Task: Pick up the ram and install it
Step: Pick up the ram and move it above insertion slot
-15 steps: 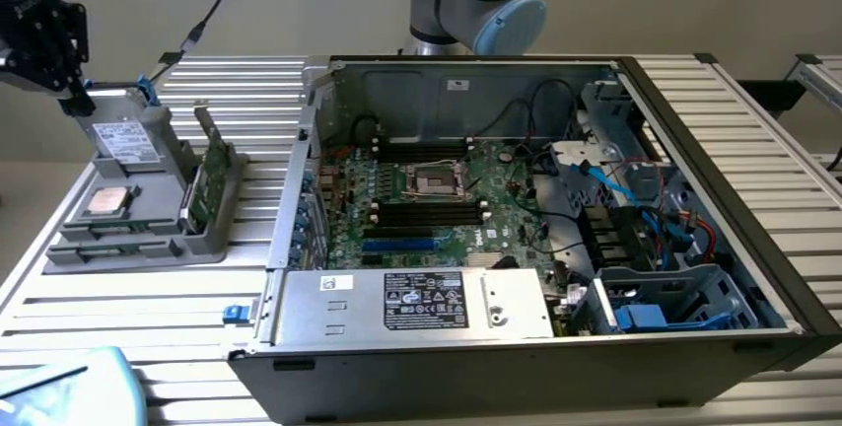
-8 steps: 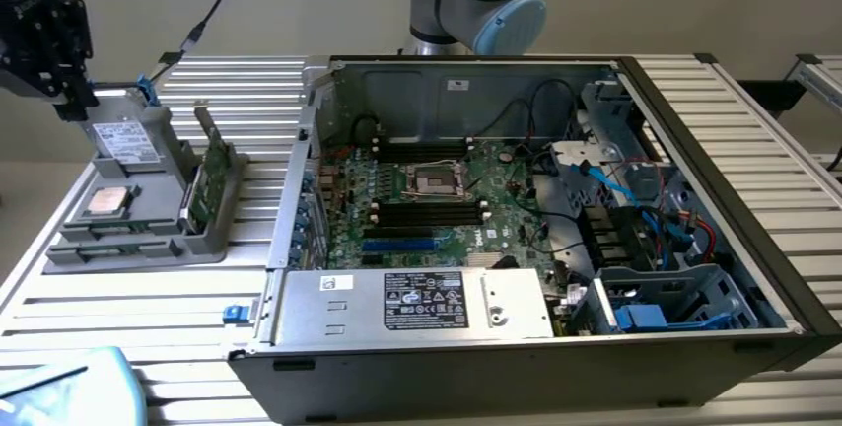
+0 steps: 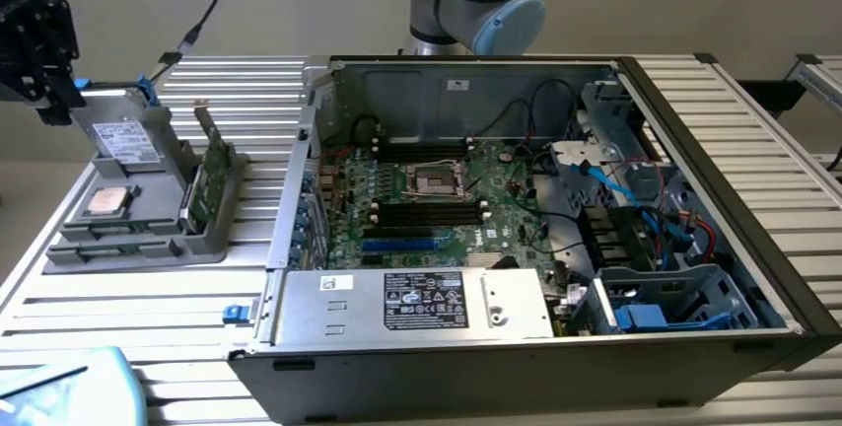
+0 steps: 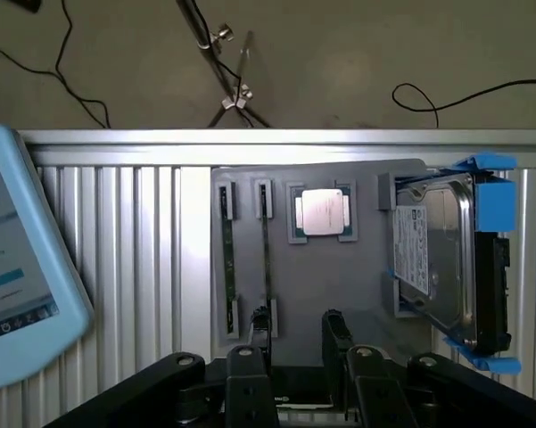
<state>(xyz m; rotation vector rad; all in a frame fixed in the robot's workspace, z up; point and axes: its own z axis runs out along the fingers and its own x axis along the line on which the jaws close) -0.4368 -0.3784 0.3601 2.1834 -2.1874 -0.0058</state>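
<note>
Up above the grey tray [image 3: 132, 248], at the exterior view's left, the gripper [image 4: 296, 334] is held partly open with nothing caught in it. The ram [image 3: 213, 165] is seen standing on edge in the tray's slots, on the tray's side nearest the blue tablet.

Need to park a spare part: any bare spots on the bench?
Free: table slats between grey tray and blue tablet; slats on the exterior view's right of the PC case. Crowded: the tray, the case interior.
</note>
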